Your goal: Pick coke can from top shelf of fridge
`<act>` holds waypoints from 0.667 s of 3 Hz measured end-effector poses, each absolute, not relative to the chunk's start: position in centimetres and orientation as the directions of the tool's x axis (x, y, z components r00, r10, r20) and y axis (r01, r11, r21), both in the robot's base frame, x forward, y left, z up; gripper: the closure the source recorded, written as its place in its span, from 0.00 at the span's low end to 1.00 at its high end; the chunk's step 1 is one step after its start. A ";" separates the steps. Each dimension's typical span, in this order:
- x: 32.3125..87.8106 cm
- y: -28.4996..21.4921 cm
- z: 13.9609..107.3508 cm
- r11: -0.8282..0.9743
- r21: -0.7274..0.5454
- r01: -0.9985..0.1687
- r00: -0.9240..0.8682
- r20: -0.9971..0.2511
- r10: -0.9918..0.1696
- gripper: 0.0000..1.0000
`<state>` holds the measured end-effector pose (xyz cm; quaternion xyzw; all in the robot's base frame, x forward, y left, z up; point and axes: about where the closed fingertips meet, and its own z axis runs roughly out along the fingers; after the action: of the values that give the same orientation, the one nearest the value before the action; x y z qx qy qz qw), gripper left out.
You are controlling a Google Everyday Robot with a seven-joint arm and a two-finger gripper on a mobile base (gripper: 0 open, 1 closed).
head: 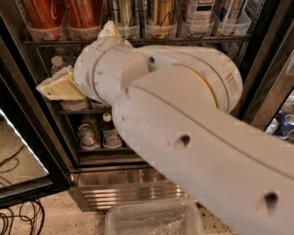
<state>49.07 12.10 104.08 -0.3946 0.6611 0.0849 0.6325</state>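
Coke can [43, 13] sits left on the top shelf [206, 39], gripper [59, 87] (spread) below it: approach step, likely needing a rise.

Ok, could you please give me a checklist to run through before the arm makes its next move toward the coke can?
1. Fridge door open: ok.
2. Coke can visible at the left end of the top shelf: ok.
3. Gripper level with that can: not ok, it sits below that shelf.
4. Can held by the gripper: not ok, they are apart.
5. Path up to the can free: cannot tell, the arm hides much of the interior.
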 end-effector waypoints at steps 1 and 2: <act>48.7 10.9 104.9 0.753 -0.290 -0.591 0.076 -0.949 -0.306 0.00; 48.5 9.3 105.4 0.781 -0.287 -0.554 0.068 -0.951 -0.301 0.00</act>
<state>48.53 9.34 105.45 -0.3164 0.6756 0.0963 0.6589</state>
